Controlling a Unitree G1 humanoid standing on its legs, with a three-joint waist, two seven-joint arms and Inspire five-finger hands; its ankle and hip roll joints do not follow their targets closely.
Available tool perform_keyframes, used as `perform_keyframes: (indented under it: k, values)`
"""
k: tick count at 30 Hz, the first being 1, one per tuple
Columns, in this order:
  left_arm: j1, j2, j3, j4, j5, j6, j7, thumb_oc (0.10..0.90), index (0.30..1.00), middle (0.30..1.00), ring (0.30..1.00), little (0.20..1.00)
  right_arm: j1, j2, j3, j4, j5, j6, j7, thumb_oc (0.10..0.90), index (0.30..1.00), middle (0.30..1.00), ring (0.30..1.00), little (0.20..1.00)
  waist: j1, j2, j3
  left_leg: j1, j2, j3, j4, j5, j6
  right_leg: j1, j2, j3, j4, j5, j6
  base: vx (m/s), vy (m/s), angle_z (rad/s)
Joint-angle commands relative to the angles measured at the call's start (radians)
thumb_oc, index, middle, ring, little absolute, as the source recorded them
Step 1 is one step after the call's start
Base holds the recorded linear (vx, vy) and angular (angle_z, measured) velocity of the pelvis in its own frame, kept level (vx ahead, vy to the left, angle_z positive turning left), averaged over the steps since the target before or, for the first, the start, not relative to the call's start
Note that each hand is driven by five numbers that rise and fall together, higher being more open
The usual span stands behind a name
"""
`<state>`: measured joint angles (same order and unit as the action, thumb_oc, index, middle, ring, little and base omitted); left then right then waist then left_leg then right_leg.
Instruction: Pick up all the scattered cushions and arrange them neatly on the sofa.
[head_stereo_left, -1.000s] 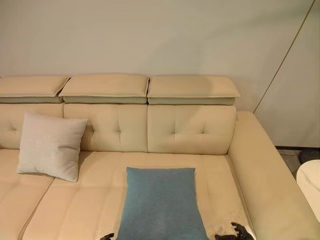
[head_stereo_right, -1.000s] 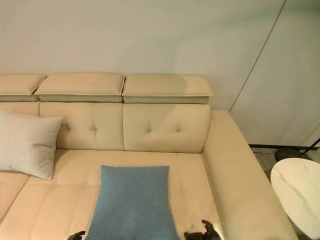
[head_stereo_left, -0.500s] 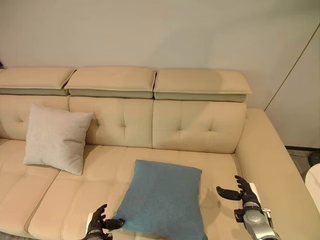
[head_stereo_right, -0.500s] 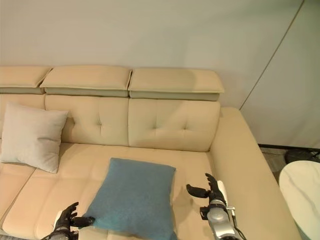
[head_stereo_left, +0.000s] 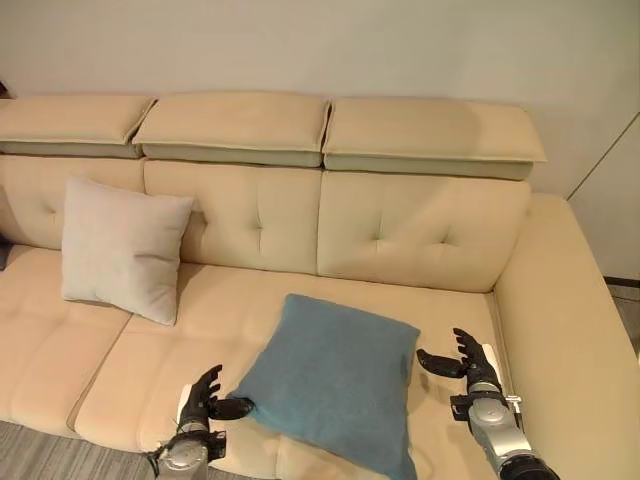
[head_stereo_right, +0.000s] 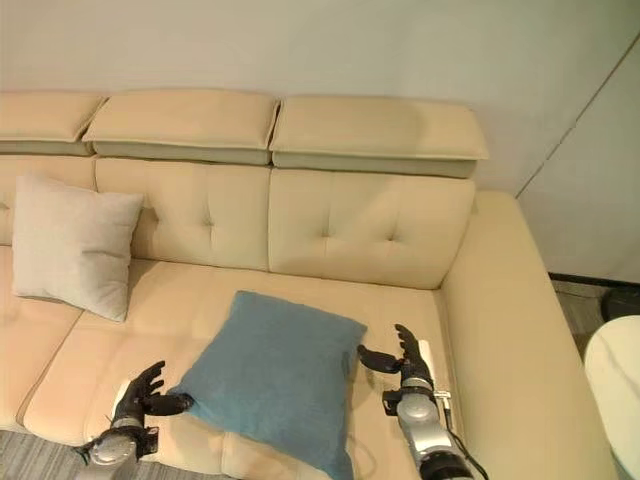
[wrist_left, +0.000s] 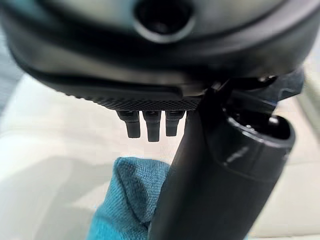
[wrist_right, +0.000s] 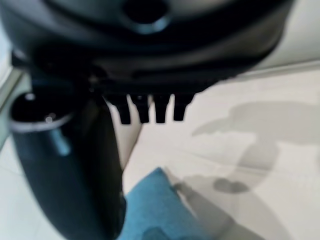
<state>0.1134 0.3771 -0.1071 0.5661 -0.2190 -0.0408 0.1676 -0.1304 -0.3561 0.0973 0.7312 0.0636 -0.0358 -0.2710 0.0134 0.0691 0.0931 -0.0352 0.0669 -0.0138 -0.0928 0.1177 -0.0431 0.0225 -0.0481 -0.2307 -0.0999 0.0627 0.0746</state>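
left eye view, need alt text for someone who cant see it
A square teal fabric cushion lies flat on the seat of a beige tufted sofa, between the robot's open left hand at one corner and open right hand near the opposite edge. A pale grey square cushion leans upright against the sofa back, further left.

Both eye views look down from the robot's head onto the beige sofa (head_stereo_left: 400, 230), facing its backrest from mid-distance; they share the seat, the blue cushion (head_stereo_left: 335, 375) and the grey cushion (head_stereo_right: 72, 245), slightly offset sideways. Each wrist view looks along its own hand from very close, sharing a corner of the blue cushion against the seat.
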Motion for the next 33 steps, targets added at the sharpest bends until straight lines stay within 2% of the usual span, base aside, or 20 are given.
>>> perform_keyframes:
  k: [1,5,8,11,15,22,24,28,33]
  values:
    - [-0.094,0.12,0.059,-0.063,0.015,-0.102,-0.05,0.8,0.9,0.9,0.9,0.9,-0.06,-0.051,-0.026,-0.054,0.0,-0.044,0.006,0.8,0.9,0.9,0.9,0.9,-0.005,-0.073,-0.029,0.074,-0.067,0.053,0.006,-0.157,0.007,0.061,-0.036,-0.003,0.013,-0.098,0.042,0.03,0.022,-0.03]
    - [-0.037,0.217,0.102,-0.152,-0.105,-0.117,-0.166,0.8,0.9,0.9,0.9,0.9,-0.038,-0.084,-0.036,-0.069,-0.004,-0.038,0.046,0.8,0.9,0.9,0.9,0.9,-0.003,-0.063,-0.033,0.087,-0.067,0.055,0.006,-0.162,0.006,0.072,-0.039,-0.001,0.013,-0.099,0.046,0.01,0.005,-0.01]
    - [0.003,0.281,0.169,-0.198,-0.127,-0.127,-0.178,0.8,0.9,0.9,0.9,0.9,-0.021,-0.093,-0.044,-0.066,-0.005,-0.039,0.064,0.8,0.9,0.9,0.9,0.9,0.004,-0.06,-0.037,0.094,-0.067,0.053,0.006,-0.166,0.007,0.077,-0.04,-0.001,0.013,-0.1,0.047,0.0,0.0,0.0]
    - [0.003,0.265,0.229,-0.207,-0.137,-0.137,-0.129,0.8,0.9,0.9,0.9,0.9,-0.009,-0.092,-0.054,-0.067,-0.008,-0.041,0.064,0.8,0.9,0.9,0.9,0.9,0.01,-0.064,-0.04,0.099,-0.069,0.05,0.006,-0.168,0.007,0.083,-0.04,0.0,0.013,-0.103,0.046,0.0,0.002,-0.01]
    - [-0.008,0.191,0.27,-0.22,-0.17,-0.152,-0.063,0.8,0.9,0.9,0.9,0.9,0.002,-0.078,-0.067,-0.064,-0.005,-0.041,0.054,0.8,0.9,0.9,0.9,0.9,0.016,-0.07,-0.043,0.108,-0.069,0.047,0.006,-0.173,0.008,0.093,-0.04,-0.002,0.013,-0.109,0.047,0.0,0.0,0.0]
    - [-0.046,0.084,0.213,-0.209,-0.153,-0.143,-0.03,0.8,0.9,0.9,0.9,0.9,-0.008,-0.042,-0.068,-0.085,0.018,-0.041,0.043,0.8,0.9,0.9,0.9,0.9,0.013,-0.078,-0.041,0.111,-0.07,0.048,0.006,-0.176,0.011,0.091,-0.041,0.003,0.013,-0.108,0.047,0.0,0.0,0.0]
    - [-0.096,0.03,0.151,-0.154,-0.145,-0.129,-0.008,0.8,0.9,0.9,0.9,0.9,-0.041,0.008,-0.061,-0.09,0.089,-0.049,0.031,0.8,0.9,0.9,0.9,0.9,0.007,-0.085,-0.02,0.087,-0.069,0.052,0.006,-0.167,0.013,0.064,-0.04,0.007,0.013,-0.096,0.049,-0.05,0.019,-0.02]
    - [-0.165,0.001,0.083,-0.089,-0.146,-0.12,0.023,0.8,0.9,0.9,0.9,0.9,-0.097,0.071,-0.024,-0.077,0.175,-0.065,0.024,0.8,0.9,0.9,0.9,0.9,0.003,-0.1,0.014,0.021,-0.065,0.056,0.006,-0.142,0.011,-0.006,-0.032,0.012,0.013,-0.076,0.05,-0.1,-0.003,-0.06]
    - [-0.255,-0.002,0.004,-0.007,-0.116,-0.111,0.043,0.8,0.9,0.9,0.9,0.9,-0.159,0.114,0.049,-0.058,0.201,-0.063,0.023,0.8,0.9,0.9,0.9,0.9,-0.005,-0.125,0.042,-0.077,-0.055,0.057,0.006,-0.107,0.007,-0.106,-0.024,0.021,0.013,-0.045,0.046,-0.08,-0.003,-0.02]
